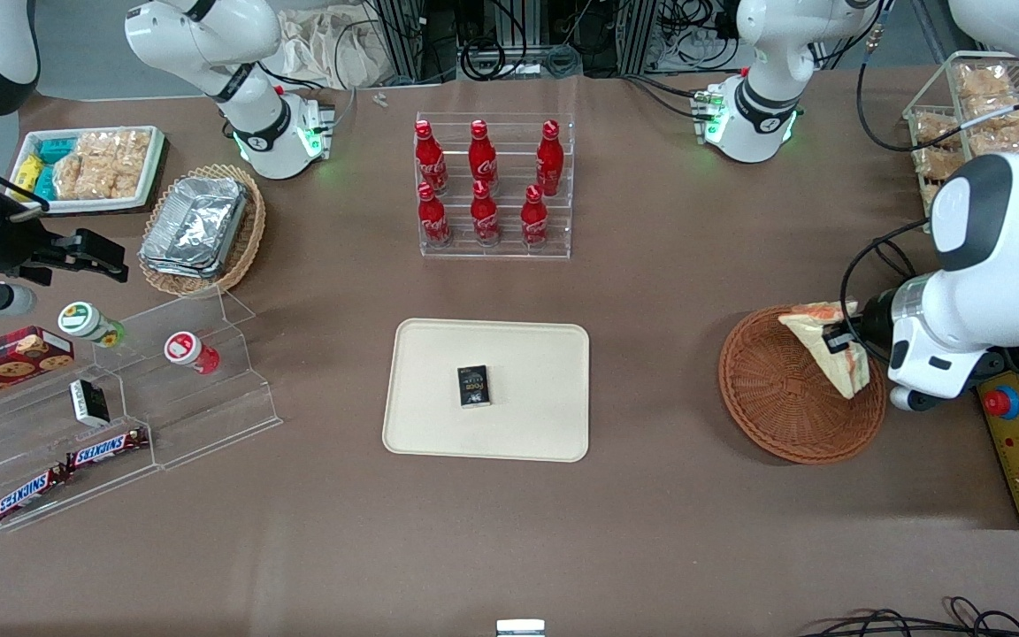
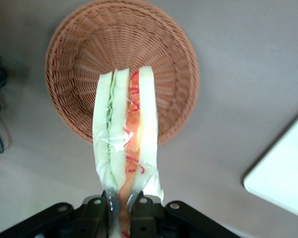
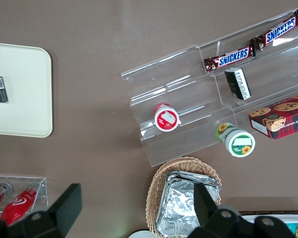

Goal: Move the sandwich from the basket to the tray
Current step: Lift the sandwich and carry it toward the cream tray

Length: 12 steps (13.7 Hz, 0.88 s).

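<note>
Sandwich wedge of pale white bread (image 2: 125, 134) pinched by gripper (image 2: 120, 208) above round reddish-brown wicker basket (image 2: 79, 59).
We judge it light, soft, crushable; fingers (image 2: 139, 206) hold one corner.

A big brown desk (image 1: 651, 292) fills almost the whole front view. Along the top edge of the frame, a grey floor (image 1: 85, 53) shows, with black cables (image 1: 509, 53) tangled around metal frames (image 1: 425, 35) in the top middle. The light is soft and even.
</note>
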Each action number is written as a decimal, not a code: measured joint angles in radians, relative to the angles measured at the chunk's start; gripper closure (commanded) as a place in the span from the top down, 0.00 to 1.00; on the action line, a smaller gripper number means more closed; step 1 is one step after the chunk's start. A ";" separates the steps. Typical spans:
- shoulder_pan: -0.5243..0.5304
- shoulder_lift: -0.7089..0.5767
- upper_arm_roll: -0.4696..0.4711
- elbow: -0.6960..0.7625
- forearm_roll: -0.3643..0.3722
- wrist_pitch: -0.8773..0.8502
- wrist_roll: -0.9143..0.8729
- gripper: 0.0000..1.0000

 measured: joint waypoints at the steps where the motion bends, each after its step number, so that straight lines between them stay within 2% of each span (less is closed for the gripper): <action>1: -0.001 0.000 -0.033 0.019 0.000 -0.015 0.000 0.00; 5: -0.025 0.008 -0.176 0.052 0.005 -0.017 -0.001 0.00; 8: -0.139 0.047 -0.194 0.053 0.055 -0.001 -0.003 0.00; 10: -0.216 0.111 -0.196 0.052 0.082 0.054 -0.006 0.00; 12: -0.290 0.196 -0.196 0.053 0.141 0.112 -0.016 0.00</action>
